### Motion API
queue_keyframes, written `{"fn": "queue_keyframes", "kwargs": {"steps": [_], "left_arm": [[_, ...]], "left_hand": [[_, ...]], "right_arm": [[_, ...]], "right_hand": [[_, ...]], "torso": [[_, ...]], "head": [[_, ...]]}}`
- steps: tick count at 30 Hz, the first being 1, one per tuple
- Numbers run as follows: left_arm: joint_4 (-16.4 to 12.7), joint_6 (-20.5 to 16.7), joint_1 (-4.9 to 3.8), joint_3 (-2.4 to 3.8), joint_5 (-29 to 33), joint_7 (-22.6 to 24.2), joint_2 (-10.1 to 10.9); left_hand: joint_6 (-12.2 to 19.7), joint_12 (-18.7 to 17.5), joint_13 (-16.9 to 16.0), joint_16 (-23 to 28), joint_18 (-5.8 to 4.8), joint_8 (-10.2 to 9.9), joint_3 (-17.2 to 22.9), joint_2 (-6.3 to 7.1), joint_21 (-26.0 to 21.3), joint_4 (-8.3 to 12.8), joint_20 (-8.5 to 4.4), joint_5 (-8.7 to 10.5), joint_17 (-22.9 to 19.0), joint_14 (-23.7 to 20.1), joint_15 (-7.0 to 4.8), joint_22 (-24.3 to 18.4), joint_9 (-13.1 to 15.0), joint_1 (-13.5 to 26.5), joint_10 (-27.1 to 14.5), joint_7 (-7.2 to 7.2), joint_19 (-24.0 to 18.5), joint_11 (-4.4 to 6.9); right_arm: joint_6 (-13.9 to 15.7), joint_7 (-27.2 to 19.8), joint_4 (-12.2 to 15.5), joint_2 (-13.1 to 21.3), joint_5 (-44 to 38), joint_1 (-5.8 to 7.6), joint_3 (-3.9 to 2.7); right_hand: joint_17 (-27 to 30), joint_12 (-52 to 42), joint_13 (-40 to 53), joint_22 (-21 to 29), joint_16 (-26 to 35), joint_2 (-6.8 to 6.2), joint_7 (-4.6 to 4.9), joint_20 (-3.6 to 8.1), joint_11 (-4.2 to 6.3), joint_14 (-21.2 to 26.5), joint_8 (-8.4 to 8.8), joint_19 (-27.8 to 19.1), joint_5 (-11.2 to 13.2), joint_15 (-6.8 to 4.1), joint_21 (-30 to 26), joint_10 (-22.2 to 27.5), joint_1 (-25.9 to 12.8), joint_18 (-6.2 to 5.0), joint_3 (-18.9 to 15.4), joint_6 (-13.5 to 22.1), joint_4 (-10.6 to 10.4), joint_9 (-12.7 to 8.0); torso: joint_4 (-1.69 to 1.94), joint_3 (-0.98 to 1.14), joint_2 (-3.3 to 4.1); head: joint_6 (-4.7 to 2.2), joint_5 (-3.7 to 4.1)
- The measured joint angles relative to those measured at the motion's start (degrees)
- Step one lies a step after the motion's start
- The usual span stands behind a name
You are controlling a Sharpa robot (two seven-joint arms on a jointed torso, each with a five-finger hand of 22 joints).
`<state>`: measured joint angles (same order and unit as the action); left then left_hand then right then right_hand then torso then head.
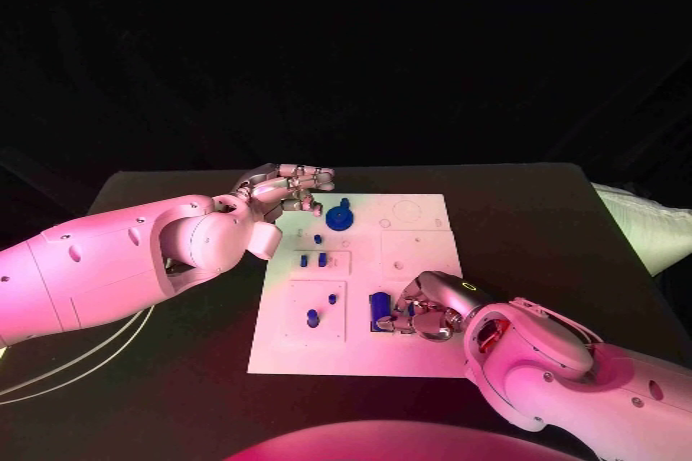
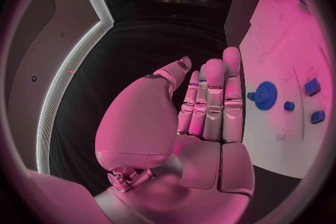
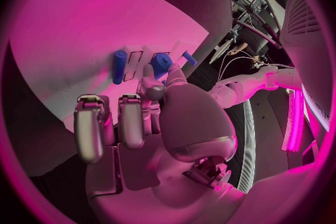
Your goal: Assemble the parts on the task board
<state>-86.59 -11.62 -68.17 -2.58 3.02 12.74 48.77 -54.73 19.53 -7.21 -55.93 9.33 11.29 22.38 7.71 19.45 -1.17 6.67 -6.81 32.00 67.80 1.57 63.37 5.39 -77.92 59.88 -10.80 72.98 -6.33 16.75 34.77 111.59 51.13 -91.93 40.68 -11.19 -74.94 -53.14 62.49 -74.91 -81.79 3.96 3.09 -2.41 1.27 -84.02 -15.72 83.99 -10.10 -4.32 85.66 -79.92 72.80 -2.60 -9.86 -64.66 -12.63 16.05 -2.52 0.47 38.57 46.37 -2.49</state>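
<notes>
The white task board [image 1: 418, 243] lies in the middle of the black table. A blue gear [image 1: 340, 217] stands near its far left corner, also visible in the left wrist view [image 2: 265, 94]. My left hand [image 1: 289, 193] hovers just left of the gear, fingers straight and side by side, palm bare [image 2: 210, 106]. My right hand [image 1: 427, 309] is over the board's near right part. Its thumb and a finger pinch a short blue part [image 3: 161, 61]. A long blue cylinder [image 1: 379, 309] lies on the board right beside it [image 3: 120, 66].
Small blue pieces sit in the board's left column: two blocks [image 1: 313, 261] and three pegs [image 1: 315, 319]. A small blue peg [image 3: 189, 57] lies beyond the right thumb. A pale bag [image 1: 649, 226] rests at the table's right edge, and white cables [image 1: 58, 366] trail off at the left.
</notes>
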Motion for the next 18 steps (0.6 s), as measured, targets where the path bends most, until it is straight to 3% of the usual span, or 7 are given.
{"fn": "queue_keyframes", "kwargs": {"steps": [5,13,18], "left_arm": [[0.00,0.03,0.00,0.00,0.00,-0.08,0.00],[0.01,0.09,0.01,-0.01,0.00,-0.25,0.08],[0.05,0.12,0.02,-0.01,0.00,-0.36,0.11]], "left_hand": [[0.00,0.00,0.00,0.00,0.00,0.00,0.00,0.00,0.00,0.00,0.00,0.00,0.00,0.00,0.00,-0.06,0.00,0.00,0.00,0.00,0.00,0.00],[0.00,0.00,0.00,0.00,0.00,-0.01,0.00,0.00,-0.27,0.00,0.00,0.00,-0.04,0.00,0.00,-0.06,0.01,0.00,0.00,0.00,0.00,0.00],[0.00,0.00,0.00,0.00,0.00,0.21,0.00,0.00,-0.27,0.00,0.00,0.00,-0.04,0.00,0.00,-0.13,-0.04,0.00,0.01,0.00,0.00,0.00]], "right_arm": [[-0.14,-0.07,-0.40,-0.32,-0.06,-0.08,0.08],[-0.42,-0.18,-0.47,0.00,0.20,-0.06,0.06],[0.19,-0.31,-0.20,0.43,0.60,-0.08,0.01]], "right_hand": [[0.00,0.00,0.11,0.00,0.00,0.52,0.00,0.36,0.00,0.00,0.00,0.01,0.62,0.00,0.00,0.00,1.11,-0.01,0.42,0.00,0.44,0.09],[0.01,0.29,0.15,0.00,0.00,-0.54,0.00,0.36,0.00,0.00,0.00,0.01,1.25,0.00,0.00,0.00,3.37,0.00,0.62,0.00,1.75,0.17],[0.01,0.77,0.11,0.01,0.00,-3.18,0.00,0.35,0.00,0.00,0.11,0.02,1.23,0.00,0.00,0.00,0.72,-0.01,-1.15,0.00,0.29,0.25]], "torso": [[0.04,-0.03,-0.02],[0.00,0.00,-0.02],[-0.04,0.00,-0.01]], "head": [[0.02,0.10],[0.02,0.01],[0.06,-0.01]]}}
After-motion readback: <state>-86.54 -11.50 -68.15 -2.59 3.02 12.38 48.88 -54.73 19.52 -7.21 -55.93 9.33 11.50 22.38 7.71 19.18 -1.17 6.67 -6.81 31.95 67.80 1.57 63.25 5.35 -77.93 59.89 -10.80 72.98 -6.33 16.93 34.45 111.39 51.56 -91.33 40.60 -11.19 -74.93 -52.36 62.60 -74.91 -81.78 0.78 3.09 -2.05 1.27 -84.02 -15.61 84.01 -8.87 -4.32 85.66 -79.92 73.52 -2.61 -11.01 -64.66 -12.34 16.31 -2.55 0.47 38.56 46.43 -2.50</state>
